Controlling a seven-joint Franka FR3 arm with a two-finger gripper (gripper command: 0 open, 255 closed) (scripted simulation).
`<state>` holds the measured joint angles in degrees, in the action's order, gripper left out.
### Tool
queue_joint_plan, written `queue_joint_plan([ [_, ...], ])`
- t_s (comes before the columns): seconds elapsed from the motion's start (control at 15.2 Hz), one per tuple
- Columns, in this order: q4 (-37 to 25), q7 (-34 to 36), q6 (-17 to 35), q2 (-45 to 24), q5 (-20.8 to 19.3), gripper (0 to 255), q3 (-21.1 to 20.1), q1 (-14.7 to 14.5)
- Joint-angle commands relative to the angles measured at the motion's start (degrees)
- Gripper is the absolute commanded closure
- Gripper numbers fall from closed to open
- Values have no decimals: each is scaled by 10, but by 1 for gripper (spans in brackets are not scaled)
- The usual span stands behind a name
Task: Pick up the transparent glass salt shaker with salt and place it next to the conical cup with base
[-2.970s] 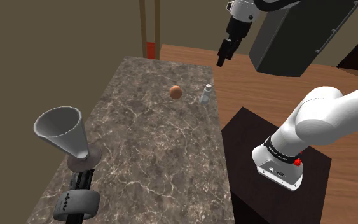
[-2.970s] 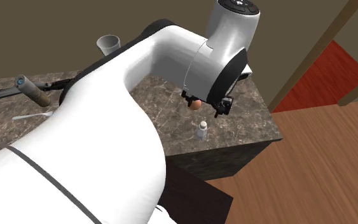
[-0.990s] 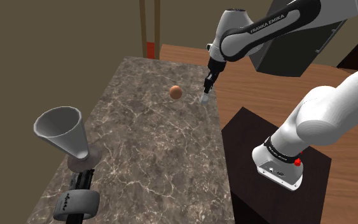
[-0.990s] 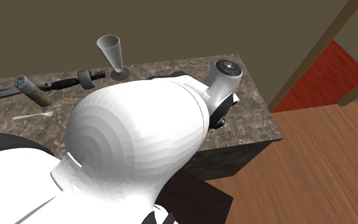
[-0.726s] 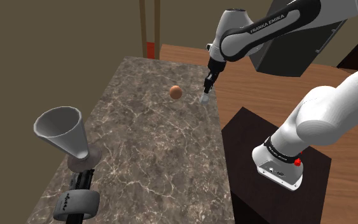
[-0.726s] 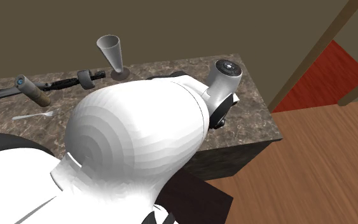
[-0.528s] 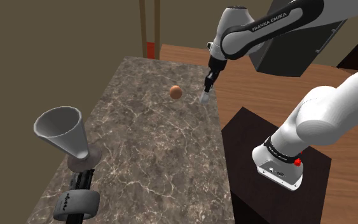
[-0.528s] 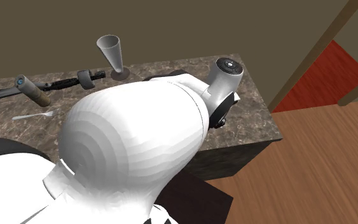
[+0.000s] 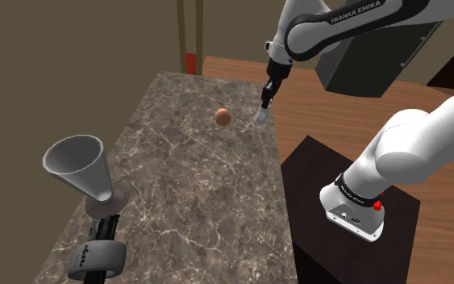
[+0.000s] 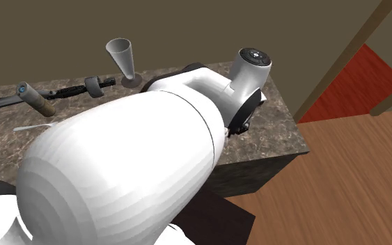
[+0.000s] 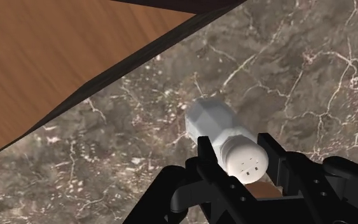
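The end effector (image 11: 238, 153) is closed on the salt shaker (image 11: 219, 127). Its two black fingers (image 11: 206, 153) press against opposite sides of the pale, clear body just under the white perforated cap. The cap points back toward the hand and the shaker's base points away from it, down at the counter (image 11: 298, 63). I cannot tell whether the base touches the stone.

Directly below the end effector is dark, white-veined marble. The counter's edge runs close by on one side, with the wooden floor (image 11: 56, 51) beyond it.

In the shoulder view the end effector hangs over the counter's far corner, on the edge nearest the stand (image 9: 354, 258). A small orange-brown ball (image 9: 223, 116) lies on the marble near the shaker, on the side away from that edge, not touching it.

The conical cup (image 9: 78, 164) stands upright on its round base, well apart from the end effector at the opposite end of the counter. Its wide mouth is up and its narrow point sits in the base.

A long dark tool (image 10: 83, 88) lies flat just beyond the cup. A brown cylinder (image 10: 35, 101) stands farther along the same end. The white arm (image 10: 138, 160) reaches from the stand over the floor to the end effector.
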<state>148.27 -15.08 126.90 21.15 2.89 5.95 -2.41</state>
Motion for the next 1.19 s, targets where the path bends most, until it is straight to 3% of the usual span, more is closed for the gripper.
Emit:
queue_joint_plan([
  [0.0,-8,1,-18,9,-2,255,0,1],
  [1.12,-103,13,-161,58,-8,255,-5,3],
])
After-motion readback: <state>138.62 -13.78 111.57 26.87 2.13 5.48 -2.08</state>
